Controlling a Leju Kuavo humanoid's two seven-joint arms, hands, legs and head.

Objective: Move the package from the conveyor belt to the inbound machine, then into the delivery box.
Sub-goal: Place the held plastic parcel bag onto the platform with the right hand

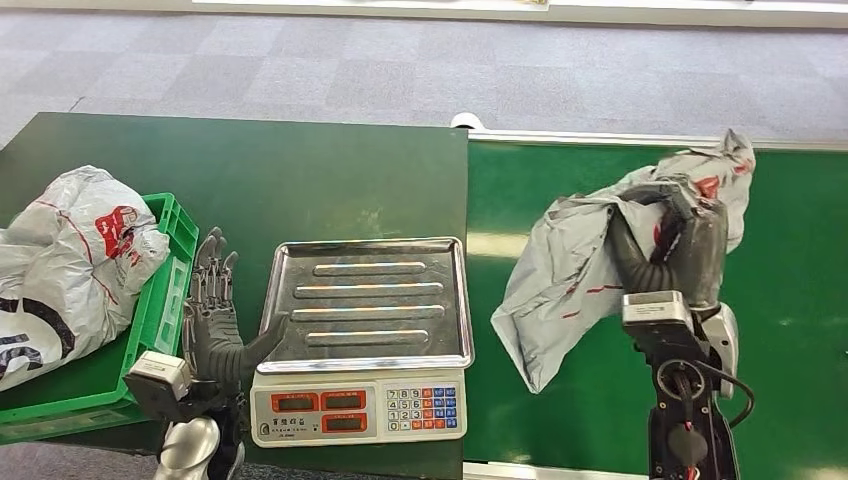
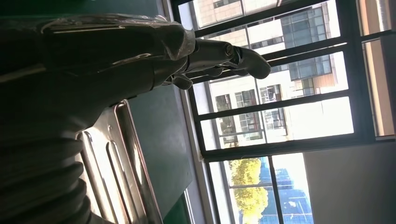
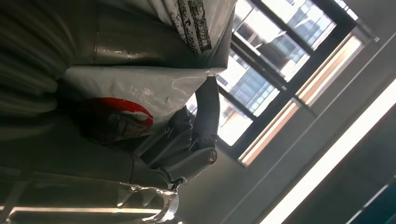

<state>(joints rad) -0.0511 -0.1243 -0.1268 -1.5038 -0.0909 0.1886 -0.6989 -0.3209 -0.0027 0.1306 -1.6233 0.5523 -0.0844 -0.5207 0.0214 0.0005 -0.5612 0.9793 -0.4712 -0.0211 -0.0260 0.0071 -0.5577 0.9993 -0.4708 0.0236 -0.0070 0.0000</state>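
On the belt, right side: the package (image 1: 590, 280), a crumpled grey plastic mailer with red marks, hangs from the right hand above the green conveyor belt (image 1: 800, 330); its lower corner droops toward the belt's near edge.
Right hand (image 1: 680, 235): closed around the upper part of the package, fingers wrapped into the folds of the plastic; the right wrist view shows the same grey-and-red plastic (image 3: 135, 93) pressed against the palm, with dark fingers (image 3: 205, 116) curled over it.
Left hand (image 1: 212, 310): empty, fingers straight and apart, pointing away from the robot; it stands at the table's near edge, between the green crate and the scale, the thumb just beside the scale's tray.
Scale (image 1: 360, 400): the inbound machine, at the near edge of the dark green table (image 1: 300, 170), touching the seam with the belt; a bare steel tray (image 1: 368, 300) sits above a keypad and red displays. The left wrist view shows the tray's ribs (image 2: 112, 177) beside the hand (image 2: 140, 60).
Green crate (image 1: 165, 300): the delivery box, at the table's near left corner.
White bag (image 1: 70, 260): a bulky printed plastic parcel resting in the crate and rising over its rim.
Floor (image 1: 400, 60): grey carpet tiles beyond the table's far edge.
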